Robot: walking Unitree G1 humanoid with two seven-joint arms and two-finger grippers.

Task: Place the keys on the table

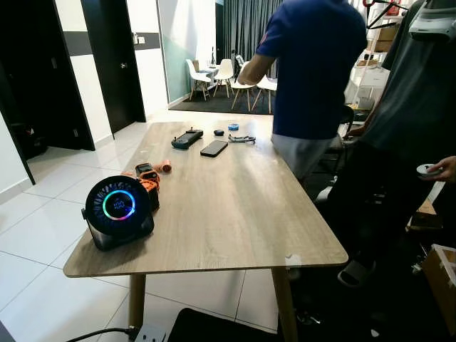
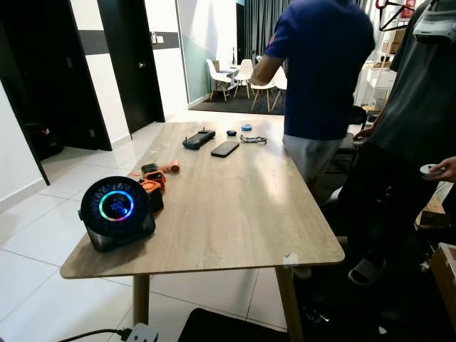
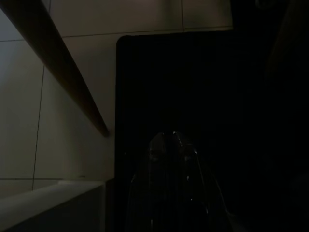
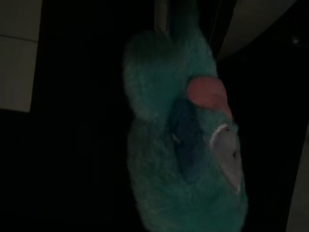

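Observation:
A teal plush toy (image 4: 186,140) with a pink nose, the keyring's charm, hangs close before my right wrist camera, a strap (image 4: 161,9) running up from it. My right gripper holds it low beside me in the shade; the keys themselves are hidden. The wooden table (image 1: 235,206) stands straight ahead, its near edge just before me. In the dark left wrist view my left gripper (image 3: 170,140) hangs idle over a black mat, its fingertips together.
On the table: a round black fan with a glowing ring (image 1: 118,211) at the near left, orange tools (image 1: 149,178), a phone (image 1: 214,148), a black controller (image 1: 187,138). Two people (image 1: 313,71) stand along the right side. A black mat (image 1: 221,326) lies under the near edge.

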